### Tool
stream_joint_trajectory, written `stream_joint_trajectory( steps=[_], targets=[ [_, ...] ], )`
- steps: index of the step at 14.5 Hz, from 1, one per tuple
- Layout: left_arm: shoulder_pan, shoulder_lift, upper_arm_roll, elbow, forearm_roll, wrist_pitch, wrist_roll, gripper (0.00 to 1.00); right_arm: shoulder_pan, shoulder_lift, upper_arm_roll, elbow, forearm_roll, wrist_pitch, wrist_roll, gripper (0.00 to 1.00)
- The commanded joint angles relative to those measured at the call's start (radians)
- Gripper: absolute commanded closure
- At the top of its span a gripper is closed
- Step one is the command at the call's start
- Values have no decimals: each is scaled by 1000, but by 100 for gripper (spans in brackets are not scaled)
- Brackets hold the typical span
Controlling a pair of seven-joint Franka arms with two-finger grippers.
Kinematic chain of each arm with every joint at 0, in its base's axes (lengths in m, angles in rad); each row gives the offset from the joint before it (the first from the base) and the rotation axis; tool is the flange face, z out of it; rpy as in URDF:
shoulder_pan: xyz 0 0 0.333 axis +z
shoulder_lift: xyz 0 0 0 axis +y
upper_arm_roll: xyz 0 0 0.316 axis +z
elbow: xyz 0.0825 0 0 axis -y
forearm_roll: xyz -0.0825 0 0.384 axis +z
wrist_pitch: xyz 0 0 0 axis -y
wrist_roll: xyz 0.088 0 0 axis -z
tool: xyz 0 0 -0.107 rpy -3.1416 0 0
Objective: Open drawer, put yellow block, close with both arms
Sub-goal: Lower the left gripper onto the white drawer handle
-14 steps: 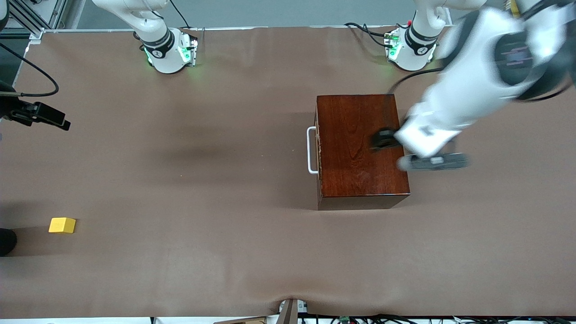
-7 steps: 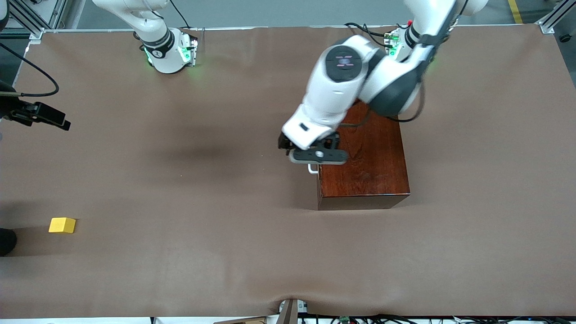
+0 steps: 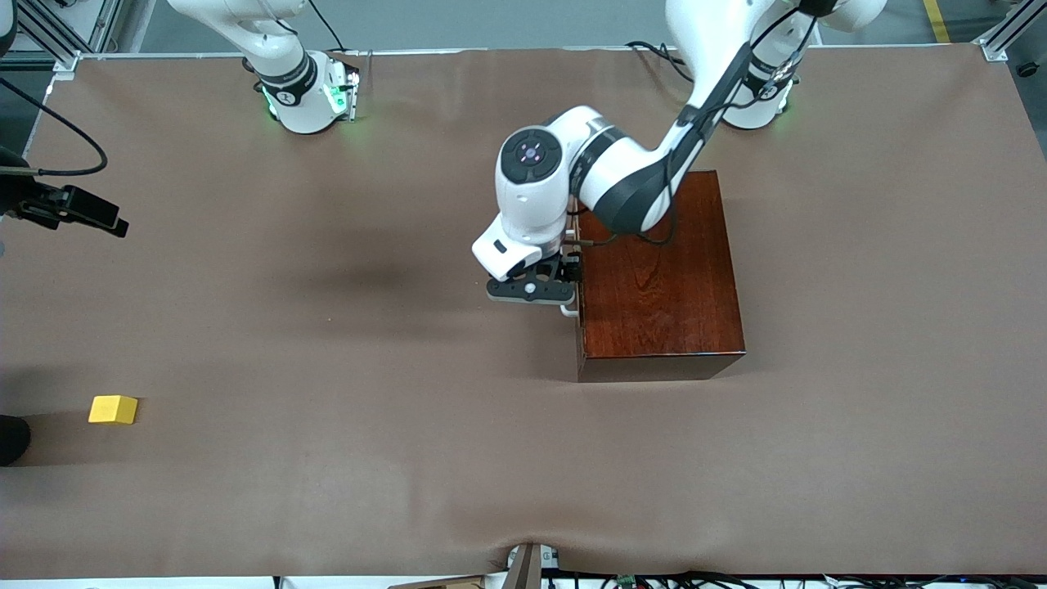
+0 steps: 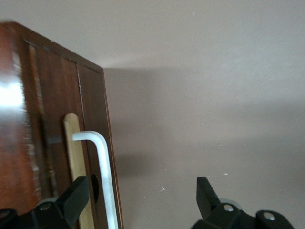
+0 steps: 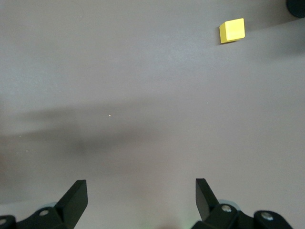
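Observation:
The mahogany box [image 3: 654, 270] stands toward the left arm's end of the table, with the drawer [image 4: 57, 119] shut in it. My left gripper [image 3: 536, 290] hangs open in front of the drawer. In the left wrist view the white bar handle [image 4: 106, 176] runs between the left gripper's [image 4: 141, 193] fingers, close to one finger [image 4: 76, 198] and untouched by the other. The yellow block [image 3: 113, 409] lies on the table toward the right arm's end, nearer the front camera than the box. My right gripper [image 5: 141, 193] is open over bare table, with the yellow block [image 5: 232, 30] well apart from it.
A black clamp with a cable [image 3: 74, 209] juts in over the table edge at the right arm's end. A dark rounded thing [image 3: 12, 438] sits at that same edge beside the block. Brown cloth [image 3: 368, 327] covers the table between box and block.
The left arm has swung from over the box's end round to the drawer's front, and its gripper now stands at the handle. The block and box have not moved.

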Motion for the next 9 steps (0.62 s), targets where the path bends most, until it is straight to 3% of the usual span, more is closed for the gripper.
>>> stream_joint_trajectory(
  steps=[1, 9],
  targets=[
    [-86, 37, 58, 32, 33, -16, -55, 0, -12, -3, 12, 3, 11, 1, 10, 0],
    [-89, 43, 58, 29, 22, -127, -87, 0, -12, -1, 12, 4, 11, 1, 9, 0]
  ],
)
